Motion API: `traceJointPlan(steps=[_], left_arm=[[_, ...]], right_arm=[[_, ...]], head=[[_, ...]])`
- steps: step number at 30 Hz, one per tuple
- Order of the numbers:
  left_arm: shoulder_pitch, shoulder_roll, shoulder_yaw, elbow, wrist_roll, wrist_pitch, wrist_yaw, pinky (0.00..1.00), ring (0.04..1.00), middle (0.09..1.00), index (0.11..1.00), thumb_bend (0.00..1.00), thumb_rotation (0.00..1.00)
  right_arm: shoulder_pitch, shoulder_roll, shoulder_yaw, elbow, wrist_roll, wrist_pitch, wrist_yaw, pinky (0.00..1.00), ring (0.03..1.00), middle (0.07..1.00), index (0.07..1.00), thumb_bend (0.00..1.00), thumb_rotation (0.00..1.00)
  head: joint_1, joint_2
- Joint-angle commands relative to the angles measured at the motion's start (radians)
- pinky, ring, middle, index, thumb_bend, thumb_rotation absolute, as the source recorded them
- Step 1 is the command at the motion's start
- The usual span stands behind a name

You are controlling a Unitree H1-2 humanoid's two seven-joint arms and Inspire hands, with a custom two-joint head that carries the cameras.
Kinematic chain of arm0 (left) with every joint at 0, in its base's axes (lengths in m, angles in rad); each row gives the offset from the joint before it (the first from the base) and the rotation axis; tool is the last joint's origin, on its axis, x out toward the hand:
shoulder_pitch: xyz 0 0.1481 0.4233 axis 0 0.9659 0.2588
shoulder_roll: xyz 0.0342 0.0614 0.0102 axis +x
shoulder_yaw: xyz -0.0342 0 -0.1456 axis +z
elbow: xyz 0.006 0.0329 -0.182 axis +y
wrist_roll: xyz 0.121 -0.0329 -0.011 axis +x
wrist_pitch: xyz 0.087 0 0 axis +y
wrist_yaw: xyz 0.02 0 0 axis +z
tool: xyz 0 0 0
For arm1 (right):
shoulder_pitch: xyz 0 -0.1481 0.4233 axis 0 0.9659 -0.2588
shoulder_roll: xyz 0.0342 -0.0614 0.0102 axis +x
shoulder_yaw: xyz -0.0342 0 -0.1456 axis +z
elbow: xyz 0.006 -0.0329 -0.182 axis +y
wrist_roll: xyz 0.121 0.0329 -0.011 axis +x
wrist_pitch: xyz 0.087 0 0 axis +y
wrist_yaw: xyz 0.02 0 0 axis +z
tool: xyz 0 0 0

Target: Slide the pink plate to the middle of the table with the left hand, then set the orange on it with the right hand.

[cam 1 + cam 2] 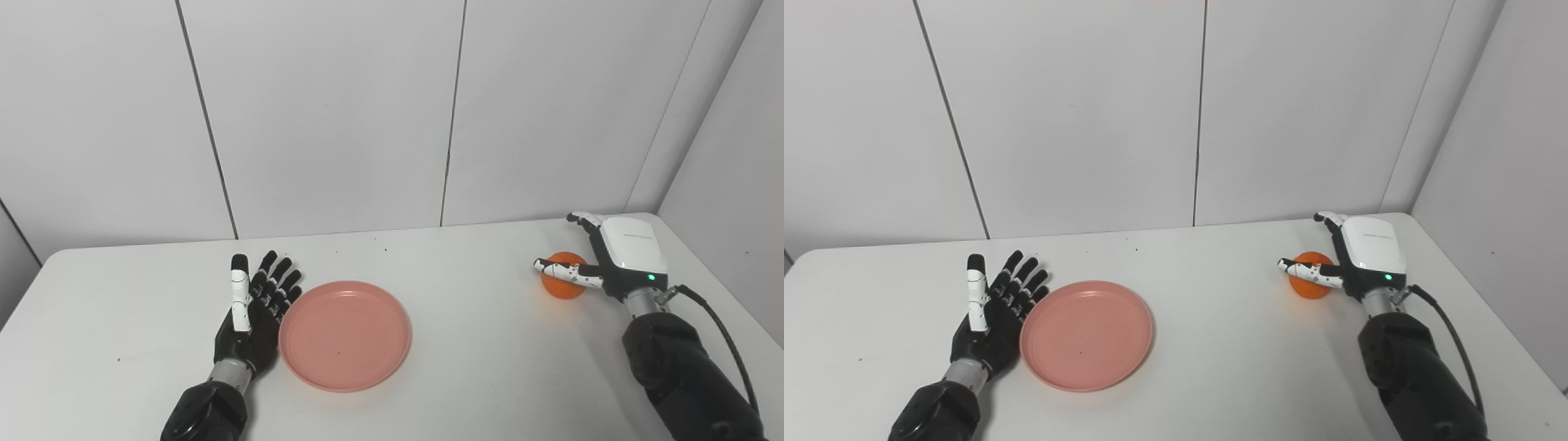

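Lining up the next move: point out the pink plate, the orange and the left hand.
pink plate (345, 335), left eye view, bare centre of the dish.
orange (561, 289), left eye view, lower front below the thumb.
left hand (989, 321), right eye view, open palm.

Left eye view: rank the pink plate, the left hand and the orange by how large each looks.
1. pink plate, clearly the largest.
2. left hand, open flat beside the plate's left rim.
3. orange, smallest, though it lies farther from the camera and the right hand partly covers it.

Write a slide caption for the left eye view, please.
Left hand open beside pink plate; right hand cupped around orange.
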Motion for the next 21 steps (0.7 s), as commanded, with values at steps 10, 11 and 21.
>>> traceJointPlan(steps=[10,11,21], left_arm=[[0.001,-0.001,-0.007,-0.016,0.016,0.014,0.013,1.0,0.968,0.986,1.0,0.92,0.9],[0.002,-0.001,-0.009,-0.02,0.019,0.016,0.016,1.0,0.966,0.986,1.0,0.92,0.91],[0.004,-0.001,-0.013,-0.033,0.026,0.024,0.015,1.0,0.974,0.991,1.0,0.9,0.93]], right_arm=[[-0.077,-0.027,0.004,0.048,0.037,-0.027,-0.04,0.76,0.78,0.795,0.805,0.85,0.84],[-0.08,-0.028,0.006,0.052,0.037,-0.026,-0.038,0.76,0.778,0.795,0.802,0.85,0.84],[-0.095,-0.029,0.021,0.087,0.047,-0.022,-0.023,0.72,0.762,0.79,0.799,0.86,0.85]], head=[[0.008,0.007],[0.009,0.008],[0.019,0.02]])
